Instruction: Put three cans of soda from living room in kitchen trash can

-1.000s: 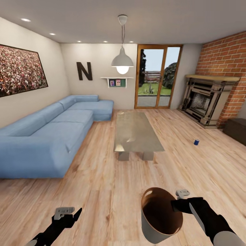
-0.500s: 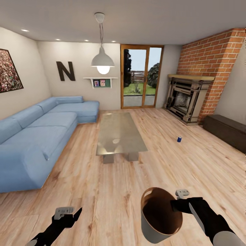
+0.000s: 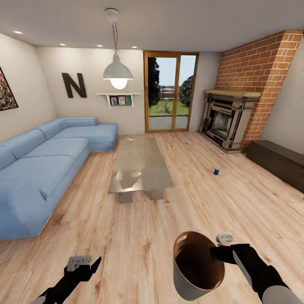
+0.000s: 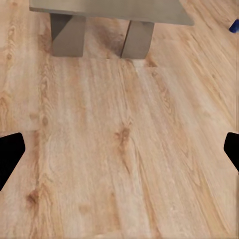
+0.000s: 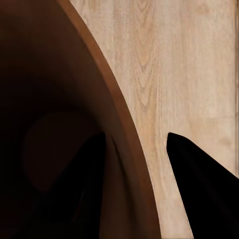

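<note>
Head view first: I'm in the living room (image 3: 139, 236) with the tash can (image 3: 198, 267) low in the frame, right of centre. My right gripper (image 3: 216, 252) pinches its rim, one finger inside and one outside. My left gripper (image 3: 84, 265) hangs at lower left, spread and empty. One dark blue can of soda (image 3: 216, 171) stands on the wood floor, right of centre, well apart from the glass coffee table (image 3: 139, 164) and short of the fireplace (image 3: 223, 122). The blue sofa (image 3: 46, 164) fills the left side. I can't spot any orange cans here.

Left wrist view: planks, the table legs (image 4: 69, 35) at the top, and a sliver of the blue can (image 4: 235, 25) at the upper right edge. The fingertips (image 4: 10, 154) show dark at both side edges, wide apart, nothing between them.

Right wrist view: the copper-brown inside of the bin (image 5: 55, 124) covers the left half, with the rim clamped between the two dark fingers (image 5: 199, 184).

My plan, as I judge it: roll toward the blue can, steering right of the table. I'd keep the bin level and the rim grip steady, stop with the can within easy reach, and pick it up with the free left gripper.
</note>
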Available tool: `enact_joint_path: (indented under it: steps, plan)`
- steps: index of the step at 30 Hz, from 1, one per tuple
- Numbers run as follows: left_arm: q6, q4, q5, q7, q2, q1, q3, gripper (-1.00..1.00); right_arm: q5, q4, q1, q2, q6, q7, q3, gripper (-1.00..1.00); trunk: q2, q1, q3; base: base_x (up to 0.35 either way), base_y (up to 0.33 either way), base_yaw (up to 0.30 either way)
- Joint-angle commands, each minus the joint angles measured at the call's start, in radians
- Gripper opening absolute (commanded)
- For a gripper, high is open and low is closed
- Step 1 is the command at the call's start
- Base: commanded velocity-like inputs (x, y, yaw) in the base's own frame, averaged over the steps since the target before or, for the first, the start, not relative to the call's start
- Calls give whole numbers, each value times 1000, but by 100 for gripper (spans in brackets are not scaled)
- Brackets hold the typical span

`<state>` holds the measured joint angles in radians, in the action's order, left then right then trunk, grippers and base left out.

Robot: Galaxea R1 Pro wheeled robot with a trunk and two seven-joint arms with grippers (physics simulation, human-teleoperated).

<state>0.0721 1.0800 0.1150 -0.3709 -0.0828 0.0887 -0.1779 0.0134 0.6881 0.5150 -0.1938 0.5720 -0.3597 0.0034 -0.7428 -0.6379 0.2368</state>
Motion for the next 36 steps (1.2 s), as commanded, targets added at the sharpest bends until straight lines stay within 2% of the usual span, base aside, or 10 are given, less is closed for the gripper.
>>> enact_joint_path:
  steps: [1, 17, 26, 36]
  plan:
    - [0, 0, 0, 0, 0, 0, 0, 100, -10, 1, 0, 0, 2, 1, 0, -100, 0, 0, 1, 133, -260, -73]
    - [-1, 0, 1, 1, 0, 0, -2, 100, -9, 1, 0, 0, 2, 1, 0, -100, 0, 0, 20, 99, -225, -108]
    - [-1, 0, 2, 0, 0, 0, -5, 100, -9, 1, 0, 1, 2, 1, 0, -100, 0, 0, 21, 1, 5, -4]
    - [0, 0, 2, 0, 0, 0, -6, 100, -9, 1, 0, 2, 2, 1, 0, -100, 0, 0, 21, 0, 212, -29]
